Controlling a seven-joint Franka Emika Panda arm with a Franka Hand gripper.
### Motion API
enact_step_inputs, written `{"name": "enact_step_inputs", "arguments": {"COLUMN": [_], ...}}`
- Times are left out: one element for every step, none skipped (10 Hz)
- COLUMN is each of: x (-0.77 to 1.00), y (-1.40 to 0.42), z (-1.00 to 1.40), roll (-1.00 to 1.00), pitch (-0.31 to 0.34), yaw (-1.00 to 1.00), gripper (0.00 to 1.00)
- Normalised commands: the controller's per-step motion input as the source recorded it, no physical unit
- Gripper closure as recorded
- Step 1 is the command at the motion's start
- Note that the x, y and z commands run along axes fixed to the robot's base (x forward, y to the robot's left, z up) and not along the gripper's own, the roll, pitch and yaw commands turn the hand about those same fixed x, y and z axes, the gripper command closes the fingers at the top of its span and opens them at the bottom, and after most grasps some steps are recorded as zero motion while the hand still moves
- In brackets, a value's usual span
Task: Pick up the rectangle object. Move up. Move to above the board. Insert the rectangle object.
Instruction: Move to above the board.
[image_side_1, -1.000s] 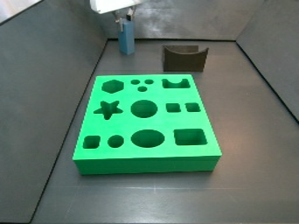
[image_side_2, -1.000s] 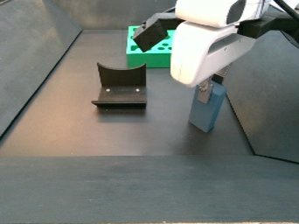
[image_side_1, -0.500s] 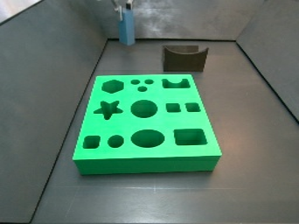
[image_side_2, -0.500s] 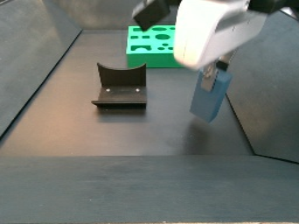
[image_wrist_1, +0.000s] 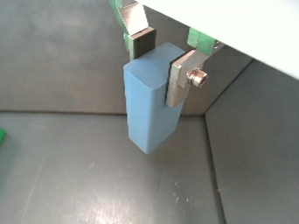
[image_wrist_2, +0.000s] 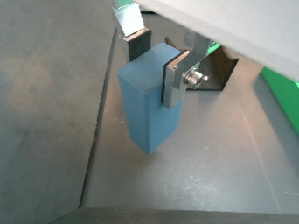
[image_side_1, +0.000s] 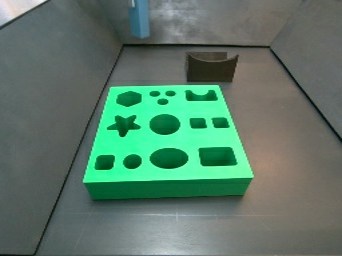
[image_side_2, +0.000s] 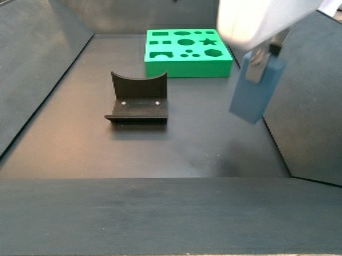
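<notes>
Wrist views show our gripper (image_wrist_1: 162, 54) clamping the rectangle object (image_wrist_1: 152, 101) near its top, held upright and clear of the floor, well apart from the board (image_side_1: 167, 132), ready to carry across.

Dark brown block (image_side_1: 211, 66) with curved notch on top, standing on grey floor (image_side_1: 294, 190) at far end, apart from everything else. In a side view, same block (image_side_2: 136, 98) seen from open side: low base plate, upright notched back. Grey walls (image_side_2: 40, 70) around.
</notes>
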Motion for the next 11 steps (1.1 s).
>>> {"name": "enact_step_inputs", "arguments": {"x": [-0.20, -0.18, -0.16, -0.15, -0.13, -0.11, -0.06, -0.04, -0.02, -0.01, 0.28], "y": [0.08, 0.07, 0.05, 0.05, 0.04, 0.04, 0.03, 0.02, 0.01, 0.00, -1.00], "z": [1.00, 1.00, 1.00, 1.00, 1.00, 0.98, 0.78, 0.63, 0.48, 0.27, 0.15], "roll": [0.04, 0.07, 0.08, 0.09, 0.07, 0.06, 0.05, 0.05, 0.05, 0.05, 0.05], "pitch": [0.052, 0.051, 0.050, 0.049, 0.048, 0.052, 0.063, 0.070, 0.077, 0.082, 0.076], "yaw": [0.05, 0.04, 0.04, 0.03, 0.03, 0.02, 0.02, 0.02, 0.02, 0.02, -1.00], "gripper": [1.00, 1.00, 1.00, 1.00, 1.00, 1.00, 1.00, 1.00, 1.00, 1.00, 1.00]}}
